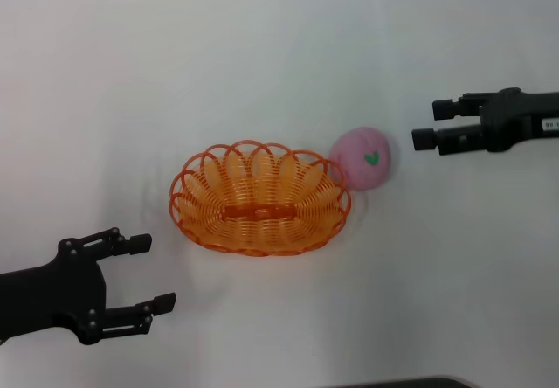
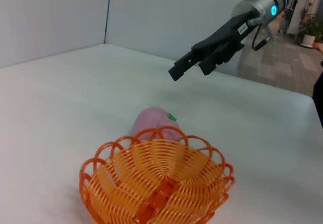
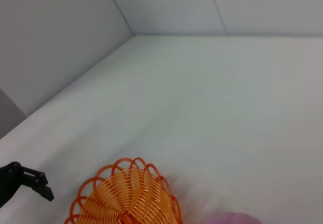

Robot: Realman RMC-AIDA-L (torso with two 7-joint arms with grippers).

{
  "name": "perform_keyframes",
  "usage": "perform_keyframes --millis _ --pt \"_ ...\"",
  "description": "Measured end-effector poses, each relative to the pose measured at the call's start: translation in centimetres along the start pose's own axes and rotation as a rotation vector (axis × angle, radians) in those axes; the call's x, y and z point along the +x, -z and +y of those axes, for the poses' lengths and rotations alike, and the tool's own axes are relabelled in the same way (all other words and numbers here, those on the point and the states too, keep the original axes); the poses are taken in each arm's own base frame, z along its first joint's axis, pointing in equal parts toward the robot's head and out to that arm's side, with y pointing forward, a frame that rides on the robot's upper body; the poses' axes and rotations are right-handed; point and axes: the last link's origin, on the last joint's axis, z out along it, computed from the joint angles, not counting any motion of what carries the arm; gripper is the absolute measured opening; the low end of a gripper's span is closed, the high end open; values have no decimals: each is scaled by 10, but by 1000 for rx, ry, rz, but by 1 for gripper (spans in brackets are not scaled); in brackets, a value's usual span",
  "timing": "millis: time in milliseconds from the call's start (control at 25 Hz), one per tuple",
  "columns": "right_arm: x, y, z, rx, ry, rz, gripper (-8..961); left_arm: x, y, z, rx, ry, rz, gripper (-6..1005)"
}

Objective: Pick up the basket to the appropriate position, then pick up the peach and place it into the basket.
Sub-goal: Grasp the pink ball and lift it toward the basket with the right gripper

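The orange basket (image 1: 259, 197) sits on the white table in the middle of the head view, empty. The pink peach (image 1: 364, 158) with a green leaf mark rests against the basket's right rim. My right gripper (image 1: 430, 122) is open, a little to the right of the peach and pointing at it. My left gripper (image 1: 146, 273) is open and empty, to the lower left of the basket and apart from it. The left wrist view shows the basket (image 2: 156, 188), the peach (image 2: 154, 124) behind it and the right gripper (image 2: 189, 68) above the table. The right wrist view shows the basket (image 3: 127, 196) and the peach's edge (image 3: 233, 218).
The white table (image 1: 262, 56) stretches around the basket. Pale walls (image 3: 60, 37) bound it on the far side and left in the wrist views. A dark edge (image 1: 410, 382) shows at the bottom of the head view.
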Motion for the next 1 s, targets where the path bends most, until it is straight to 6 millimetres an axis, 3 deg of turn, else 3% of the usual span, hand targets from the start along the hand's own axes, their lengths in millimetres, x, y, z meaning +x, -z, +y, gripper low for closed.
perform_keyframes --millis 400,1000 --pt "-45 -15 4 43 -166 183 935 -1 2 0 5 4 2 832" --pt "-73 -51 12 162 -121 440 937 0 0 0 -10 -3 -6 833"
